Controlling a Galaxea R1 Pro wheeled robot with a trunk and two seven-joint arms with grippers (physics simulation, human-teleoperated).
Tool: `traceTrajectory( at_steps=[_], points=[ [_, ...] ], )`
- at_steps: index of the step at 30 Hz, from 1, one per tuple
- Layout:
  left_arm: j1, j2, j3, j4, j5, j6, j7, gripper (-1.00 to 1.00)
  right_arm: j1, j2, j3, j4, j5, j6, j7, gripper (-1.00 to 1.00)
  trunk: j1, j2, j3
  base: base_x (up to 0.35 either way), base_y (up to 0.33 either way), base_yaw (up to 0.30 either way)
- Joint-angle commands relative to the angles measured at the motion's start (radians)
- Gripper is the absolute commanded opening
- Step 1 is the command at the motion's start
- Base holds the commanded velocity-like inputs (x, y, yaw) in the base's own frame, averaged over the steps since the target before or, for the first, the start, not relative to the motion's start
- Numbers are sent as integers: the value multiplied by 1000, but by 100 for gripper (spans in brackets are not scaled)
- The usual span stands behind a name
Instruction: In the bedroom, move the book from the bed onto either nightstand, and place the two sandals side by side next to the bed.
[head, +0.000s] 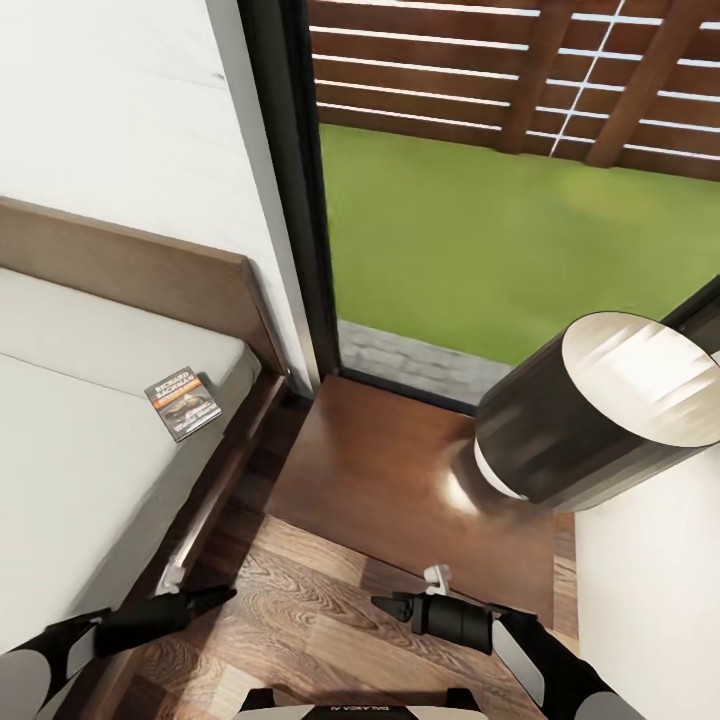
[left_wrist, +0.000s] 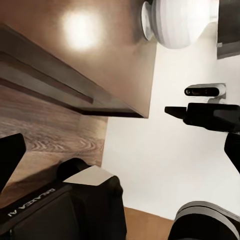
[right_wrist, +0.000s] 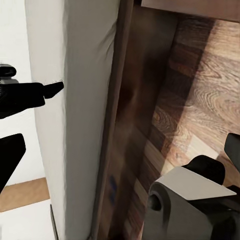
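The book (head: 184, 403) lay on the bed (head: 70, 470) near its right edge, close to the headboard. The nightstand (head: 380, 470) stood just right of the bed and carried a lamp (head: 590, 410). Your left claw (head: 215, 597) and right claw (head: 388, 606) held nothing; their spread could not be judged. You risked striking the lamp during placement, or pushing the thin book across the mattress.

Bright daylight, glare on the nightstand (head: 400, 480), lamp (head: 600, 410) perhaps slightly blurred.
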Motion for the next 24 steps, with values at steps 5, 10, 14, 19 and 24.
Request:
traceTrajectory(
  at_steps=[5,10,14,19,24],
  points=[
    [6,-1,9,0,-10,3,-3,100,-1,-1,5,0,-11,9,-1,100,0,0,-1,0,0,181],
    [11,-1,9,0,-10,3,-3,100,-1,-1,5,0,-10,9,-1,100,0,0,-1,0,0,278],
    [11,-1,9,0,-10,3,-3,100,-1,-1,5,0,-11,9,0,100,0,0,-1,0,0,290],
    [11,-1,9,0,-10,3,-3,100,-1,-1,5,0,-11,9,0,100,0,0,-1,0,0,290],
    [11,-1,9,0,-10,3,-3,100,-1,-1,5,0,-11,9,0,100,0,0,-1,0,0,290]
  ],
)
